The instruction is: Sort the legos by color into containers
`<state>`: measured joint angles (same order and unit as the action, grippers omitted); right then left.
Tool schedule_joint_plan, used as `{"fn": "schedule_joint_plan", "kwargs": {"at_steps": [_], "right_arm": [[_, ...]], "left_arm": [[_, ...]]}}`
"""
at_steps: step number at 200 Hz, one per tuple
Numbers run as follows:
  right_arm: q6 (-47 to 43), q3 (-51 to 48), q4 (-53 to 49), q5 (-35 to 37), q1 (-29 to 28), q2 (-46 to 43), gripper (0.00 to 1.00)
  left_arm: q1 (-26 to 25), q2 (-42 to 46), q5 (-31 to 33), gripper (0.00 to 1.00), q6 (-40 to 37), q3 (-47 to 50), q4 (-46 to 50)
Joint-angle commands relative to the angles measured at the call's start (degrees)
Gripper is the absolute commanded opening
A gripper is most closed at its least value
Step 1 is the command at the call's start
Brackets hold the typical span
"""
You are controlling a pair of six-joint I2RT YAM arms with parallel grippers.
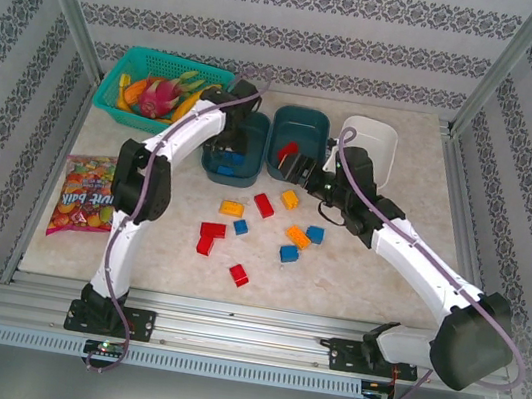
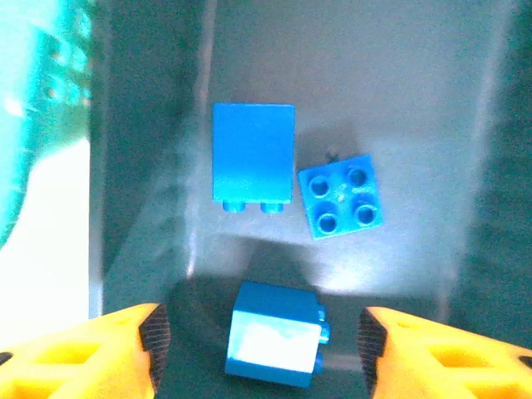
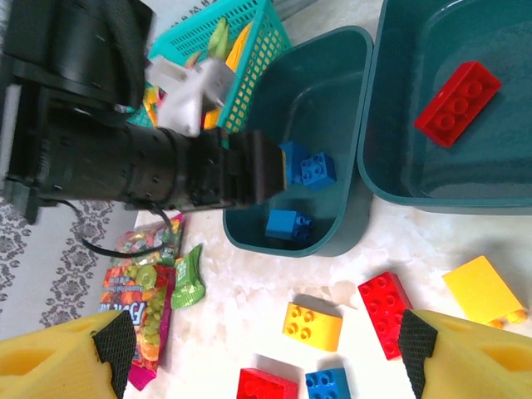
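Observation:
My left gripper (image 2: pixel 259 353) hangs open inside the left dark teal tub (image 1: pixel 229 179). Three blue legos lie on that tub's floor; one blue brick (image 2: pixel 274 332) lies loose between the fingers with a gap on each side. My right gripper (image 3: pixel 266 349) is open and empty above the table in front of the middle teal tub (image 3: pixel 399 125), which holds a red brick (image 3: pixel 458 103). The white tub (image 1: pixel 377 136) stands at the right. Several red, blue and yellow legos lie scattered on the table, among them a yellow brick (image 3: pixel 312 326) and a red brick (image 3: pixel 385 312).
A light teal mesh basket (image 1: pixel 162 90) with toy fruit stands at the back left. A colourful candy bag (image 1: pixel 87 197) lies along the left edge. The left arm (image 3: pixel 150 166) reaches across over the left tub. Metal frame posts rise at the table's corners.

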<state>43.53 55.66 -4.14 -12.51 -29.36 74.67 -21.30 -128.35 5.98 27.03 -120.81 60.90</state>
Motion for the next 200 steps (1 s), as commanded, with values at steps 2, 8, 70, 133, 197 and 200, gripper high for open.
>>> {"fn": "schedule_joint_plan", "kwargs": {"at_steps": [2, 8, 70, 133, 197, 200], "right_arm": [[-4.0, 0.9, -2.8, 1.4, -0.4, -2.6, 0.84], [-4.8, 0.9, -3.5, 1.6, -0.9, -2.8, 0.84], [-17.7, 8.1, -14.1, 4.8, -13.2, 6.5, 0.82], [-42.6, 26.5, -33.2, 3.0, -16.7, 29.6, 0.79], [-47.1, 36.7, -35.8, 4.6, -17.3, 42.9, 0.77], [-47.1, 37.1, -35.8, 4.9, -17.3, 43.3, 0.77]], "left_arm": [[0.0, 9.1, -0.3, 0.69, 2.4, -1.8, 2.6], [0.0, 11.2, -0.2, 0.70, 2.8, -0.8, 2.3], [0.3, 47.7, -3.6, 0.79, 10.1, 36.2, -14.1], [0.3, 80.4, -7.5, 0.80, 18.3, 67.0, -15.2], [0.2, 89.9, -6.6, 0.80, 18.9, 67.7, -7.5], [0.3, 90.0, -6.6, 0.80, 18.9, 67.6, -7.2]]}}
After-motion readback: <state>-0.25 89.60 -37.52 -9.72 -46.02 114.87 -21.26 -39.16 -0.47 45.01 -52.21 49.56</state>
